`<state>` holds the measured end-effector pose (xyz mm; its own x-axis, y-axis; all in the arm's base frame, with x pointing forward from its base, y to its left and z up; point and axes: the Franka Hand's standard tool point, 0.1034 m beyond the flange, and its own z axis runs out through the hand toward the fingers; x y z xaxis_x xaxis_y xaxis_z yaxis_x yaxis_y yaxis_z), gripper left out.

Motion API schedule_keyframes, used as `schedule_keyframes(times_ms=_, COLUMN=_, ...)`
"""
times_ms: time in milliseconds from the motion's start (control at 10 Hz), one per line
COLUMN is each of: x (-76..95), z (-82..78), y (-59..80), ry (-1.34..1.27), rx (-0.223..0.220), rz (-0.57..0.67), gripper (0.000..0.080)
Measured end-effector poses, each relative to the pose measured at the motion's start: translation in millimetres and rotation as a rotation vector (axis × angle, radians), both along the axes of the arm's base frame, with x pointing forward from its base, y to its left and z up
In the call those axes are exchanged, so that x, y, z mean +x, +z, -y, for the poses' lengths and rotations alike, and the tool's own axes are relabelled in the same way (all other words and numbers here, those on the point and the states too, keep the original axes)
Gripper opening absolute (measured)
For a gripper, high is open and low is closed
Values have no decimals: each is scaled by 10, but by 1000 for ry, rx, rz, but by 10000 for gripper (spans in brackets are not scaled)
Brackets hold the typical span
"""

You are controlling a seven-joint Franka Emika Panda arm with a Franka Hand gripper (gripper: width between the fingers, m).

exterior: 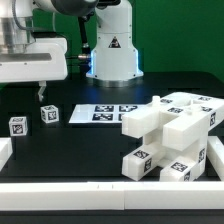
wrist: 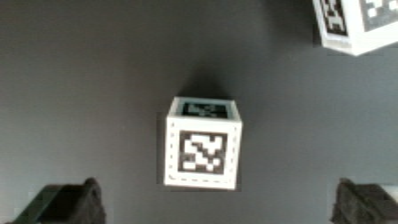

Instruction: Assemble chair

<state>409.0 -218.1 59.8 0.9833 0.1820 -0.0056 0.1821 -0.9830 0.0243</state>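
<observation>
Claw [exterior: 41,92] hangs off the arm at the exterior view's upper left, above the black table [exterior: 90,145]. It is released: jaws spread wide, nothing between them. In the wrist view the two dark fingertips [wrist: 71,205] stand far apart, with bare table between them.

Small tagged block [exterior: 49,114] stands upright on the table, just under the claw and apart from it. The wrist view looks down on this block [wrist: 201,140]: one black-and-white tag on its top face, another on the side facing the camera. It sits ahead of the fingertips, roughly centred on the gap, not touched.

Second tagged block [exterior: 17,125] stands near the first, further toward the exterior view's right, with a gap between the two.

Marker board [exterior: 105,113] lies flat just beside the second block, on the exterior view's right of it. Part of the second block shows in the wrist view [wrist: 356,25].

Heap of chair parts [exterior: 175,130] sits at the exterior view's right, well apart from the claw: chunky white blocks and panels stacked against one another, several tags showing. Cannot tell which pieces are joined.
</observation>
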Motion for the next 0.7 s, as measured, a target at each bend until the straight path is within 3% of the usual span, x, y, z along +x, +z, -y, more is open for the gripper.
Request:
schedule_keyframes(times_ms=300, x=184, z=53, y=-32, ry=9, rx=-26, rz=-18, gripper=649)
schedule_keyframes(times_ms=400, x=159, z=115, y=-79, ry=18, rx=-48, rz=-6, gripper=649)
schedule_keyframes(times_ms=700, x=88, z=142, y=-163, ry=12, rx=-50, rz=-23, gripper=649)
